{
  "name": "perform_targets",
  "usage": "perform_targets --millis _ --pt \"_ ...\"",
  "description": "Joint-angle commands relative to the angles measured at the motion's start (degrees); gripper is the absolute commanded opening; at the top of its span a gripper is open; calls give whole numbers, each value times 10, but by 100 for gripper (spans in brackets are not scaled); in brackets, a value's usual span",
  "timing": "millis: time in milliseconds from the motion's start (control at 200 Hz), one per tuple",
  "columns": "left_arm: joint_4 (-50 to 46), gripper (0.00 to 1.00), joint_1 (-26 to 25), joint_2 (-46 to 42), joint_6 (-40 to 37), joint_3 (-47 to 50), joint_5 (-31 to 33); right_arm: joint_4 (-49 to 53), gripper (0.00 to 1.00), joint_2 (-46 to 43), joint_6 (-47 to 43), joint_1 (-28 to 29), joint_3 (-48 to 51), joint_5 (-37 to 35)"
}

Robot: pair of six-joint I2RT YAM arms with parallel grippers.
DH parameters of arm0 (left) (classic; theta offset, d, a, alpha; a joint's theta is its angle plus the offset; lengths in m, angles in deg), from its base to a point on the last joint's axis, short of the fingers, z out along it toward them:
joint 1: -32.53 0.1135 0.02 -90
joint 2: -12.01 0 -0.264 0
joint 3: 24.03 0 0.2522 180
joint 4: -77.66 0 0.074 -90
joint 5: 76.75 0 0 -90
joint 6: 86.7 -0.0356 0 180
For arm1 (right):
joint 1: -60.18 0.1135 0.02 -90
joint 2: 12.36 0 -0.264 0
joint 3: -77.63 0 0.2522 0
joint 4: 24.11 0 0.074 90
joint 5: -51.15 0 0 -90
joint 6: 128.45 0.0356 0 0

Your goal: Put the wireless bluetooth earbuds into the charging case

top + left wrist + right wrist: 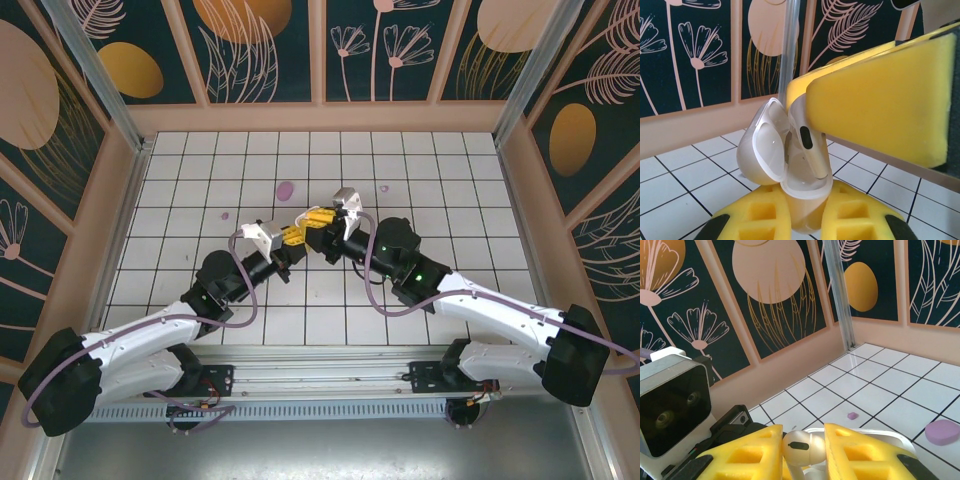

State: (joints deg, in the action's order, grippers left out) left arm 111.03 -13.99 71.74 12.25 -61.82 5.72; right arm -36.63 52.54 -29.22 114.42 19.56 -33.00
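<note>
The tiled table [450,170] carries both arms, which reach in from the near edge and meet near its middle. The left arm [150,345] stretches far and to the right, bent at the elbow; the right arm [500,310] stretches far and to the left, its wrist turned so that its fingers point at the other gripper.

The left gripper [802,220] is pressed in on the charging case [805,192], gripping the lower body between its two yellow fingers [760,217]. The case is held upright above the tiles, its lid [762,150] swung open to the left.

The right gripper [802,450] stands only slightly apart, pinching an earbud [799,446] between its yellow fingers [750,455]. In the left wrist view one of these fingers is a broad yellow pad [880,100] coming in from the right. There the earbud [807,145] hangs at the case's mouth, its stem pointing down into the opening and its head above the rim. Whether the other earbud already lies in the case cannot be told.

A flat purple oval piece [285,188] lies on the tiles just beyond the grippers, with a small pinkish speck [383,188] to its right.
</note>
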Motion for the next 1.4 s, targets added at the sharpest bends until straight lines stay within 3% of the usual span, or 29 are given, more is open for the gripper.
perform_targets --millis 0,470,786,1391 --pt "15 0 -4 -11 18 -24 -7 -15 25 -4 -6 4 9 -4" --pt "16 0 -4 -35 33 -28 13 -18 25 20 -18 6 9 -20" --pt "-6 0 -3 -37 30 -24 85 25 25 38 -45 43 -39 -102" --pt "-7 0 -4 -51 16 -22 96 22 23 69 52 44 -45 -81"
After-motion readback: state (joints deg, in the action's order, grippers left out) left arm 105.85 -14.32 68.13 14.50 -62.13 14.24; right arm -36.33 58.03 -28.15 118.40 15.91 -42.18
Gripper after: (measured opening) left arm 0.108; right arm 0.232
